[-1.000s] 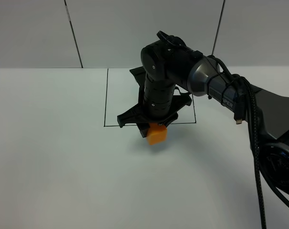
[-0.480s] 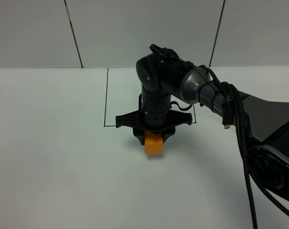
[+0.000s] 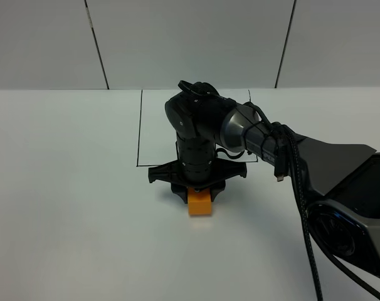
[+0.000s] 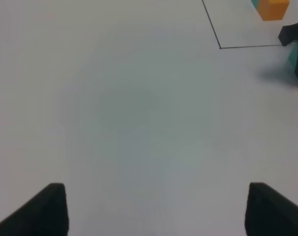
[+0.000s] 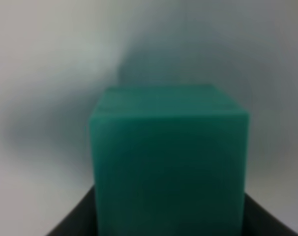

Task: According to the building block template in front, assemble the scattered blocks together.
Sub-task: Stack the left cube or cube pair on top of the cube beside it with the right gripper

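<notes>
My right gripper points straight down just in front of the black outline, shut on the scattered blocks. The orange cube shows under it, low at the table surface. The teal cube fills the right wrist view between the dark fingers. The building block template, an orange cube with a teal one behind, shows inside the outline in the left wrist view; the arm hides it from the high camera. My left gripper hangs open over bare table, nothing between its fingers.
The white table stretches wide on the left and front. The right arm's body and cables cross the right side. A grey panelled wall stands behind.
The right gripper has come forward and left out of the outlined area and lowered, carrying the orange cube with it and turning it square. The left gripper has not moved.
</notes>
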Controlling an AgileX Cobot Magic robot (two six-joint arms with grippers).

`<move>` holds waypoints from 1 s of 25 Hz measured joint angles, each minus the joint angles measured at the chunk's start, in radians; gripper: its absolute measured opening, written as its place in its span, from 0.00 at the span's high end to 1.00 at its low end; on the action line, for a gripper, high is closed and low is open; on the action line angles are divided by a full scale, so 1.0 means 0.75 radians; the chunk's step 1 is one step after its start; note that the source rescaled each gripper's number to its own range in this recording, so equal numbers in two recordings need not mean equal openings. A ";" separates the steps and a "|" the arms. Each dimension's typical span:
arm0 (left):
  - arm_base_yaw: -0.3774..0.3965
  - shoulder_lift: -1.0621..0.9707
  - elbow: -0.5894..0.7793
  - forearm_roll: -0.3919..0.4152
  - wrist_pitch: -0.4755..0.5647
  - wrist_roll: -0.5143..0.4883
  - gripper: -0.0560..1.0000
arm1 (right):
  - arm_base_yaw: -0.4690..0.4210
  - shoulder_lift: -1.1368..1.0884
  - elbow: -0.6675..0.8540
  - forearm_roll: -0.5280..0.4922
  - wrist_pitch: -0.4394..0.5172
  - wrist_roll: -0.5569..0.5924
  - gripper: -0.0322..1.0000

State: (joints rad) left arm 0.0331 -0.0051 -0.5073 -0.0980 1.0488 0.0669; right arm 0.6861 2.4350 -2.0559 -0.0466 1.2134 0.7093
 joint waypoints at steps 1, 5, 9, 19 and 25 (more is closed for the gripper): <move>0.000 0.000 0.000 0.000 0.000 0.000 0.32 | 0.001 0.000 0.000 0.004 0.000 -0.008 0.96; 0.000 0.000 0.000 0.000 0.000 0.000 0.32 | 0.005 0.000 0.000 0.025 -0.002 -0.022 0.96; 0.000 0.000 0.000 0.000 0.000 0.000 0.32 | 0.006 0.000 0.000 0.030 -0.002 -0.025 0.96; 0.000 0.000 0.000 0.000 0.000 0.000 0.32 | 0.006 0.000 0.000 0.053 -0.002 -0.091 0.87; 0.000 0.000 0.000 0.000 0.000 0.000 0.32 | 0.006 0.000 0.000 0.062 -0.001 -0.094 0.38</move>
State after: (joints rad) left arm 0.0331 -0.0051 -0.5073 -0.0980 1.0488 0.0669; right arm 0.6910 2.4348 -2.0559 0.0000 1.2128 0.6387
